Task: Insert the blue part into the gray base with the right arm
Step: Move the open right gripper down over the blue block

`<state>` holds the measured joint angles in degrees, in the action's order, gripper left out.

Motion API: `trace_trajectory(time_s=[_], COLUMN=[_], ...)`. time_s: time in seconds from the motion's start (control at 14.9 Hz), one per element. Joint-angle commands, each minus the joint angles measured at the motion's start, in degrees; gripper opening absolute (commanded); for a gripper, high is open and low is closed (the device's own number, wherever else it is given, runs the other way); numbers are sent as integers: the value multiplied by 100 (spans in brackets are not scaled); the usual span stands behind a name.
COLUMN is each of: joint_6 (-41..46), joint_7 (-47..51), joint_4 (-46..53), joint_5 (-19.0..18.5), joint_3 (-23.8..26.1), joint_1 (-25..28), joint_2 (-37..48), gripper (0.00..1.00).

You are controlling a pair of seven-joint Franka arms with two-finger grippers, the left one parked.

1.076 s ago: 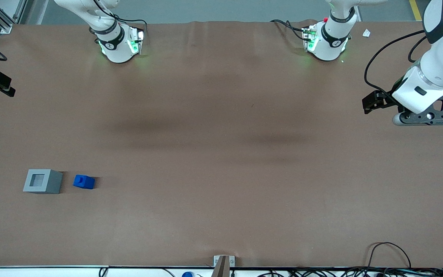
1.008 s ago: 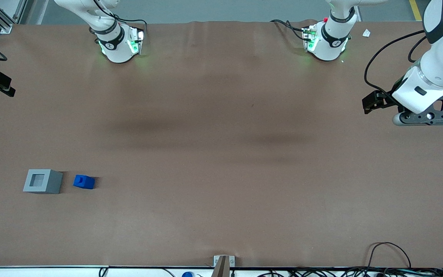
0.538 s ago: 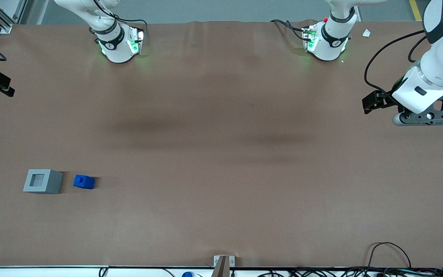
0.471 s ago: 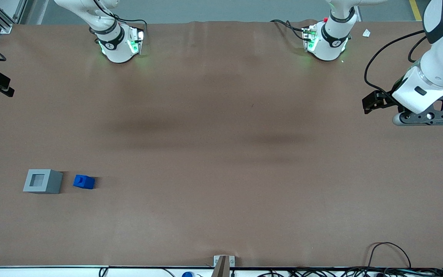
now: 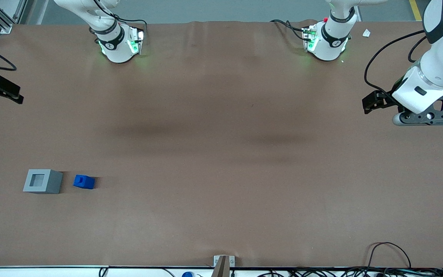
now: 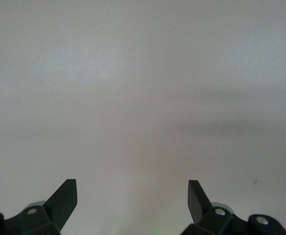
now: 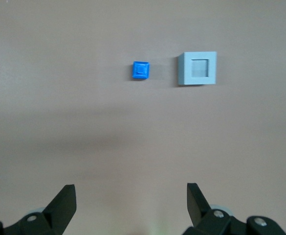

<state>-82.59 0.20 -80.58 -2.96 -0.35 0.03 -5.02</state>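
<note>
Two pieces sit on the brown table toward the working arm's end: the blue part just beside the gray base, not touching. The right arm's gripper hangs above the table, farther from the front camera than both, its fingers spread wide and empty.

Gripper farther over the table.

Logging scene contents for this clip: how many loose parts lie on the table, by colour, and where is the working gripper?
Blue: 1, the blue part
Gray: 1, the gray base beside it
Total: 2
The gripper is open, above the table, clear of both.
</note>
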Motion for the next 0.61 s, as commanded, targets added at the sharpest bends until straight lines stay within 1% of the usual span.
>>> trace_trajectory(time_s=[0.0, 0.07, 0.2, 0.34, 0.4, 0.54], joint_6=[-326, -511, -827, -1030, -1170, -1434], joint_7=[225, 234, 304, 418, 628, 928], joint_4=[-27, -89, -168, -168, -168, -160], joint_5=[67, 163, 243, 278, 278, 208], joint_3=[-27, -35, -26, -35, -35, -35], joint_1=[278, 304, 331, 418, 471, 515], joint_2=[-314, -385, -586, -885, -1008, -1298], gripper=[100, 100, 100, 100, 100, 100])
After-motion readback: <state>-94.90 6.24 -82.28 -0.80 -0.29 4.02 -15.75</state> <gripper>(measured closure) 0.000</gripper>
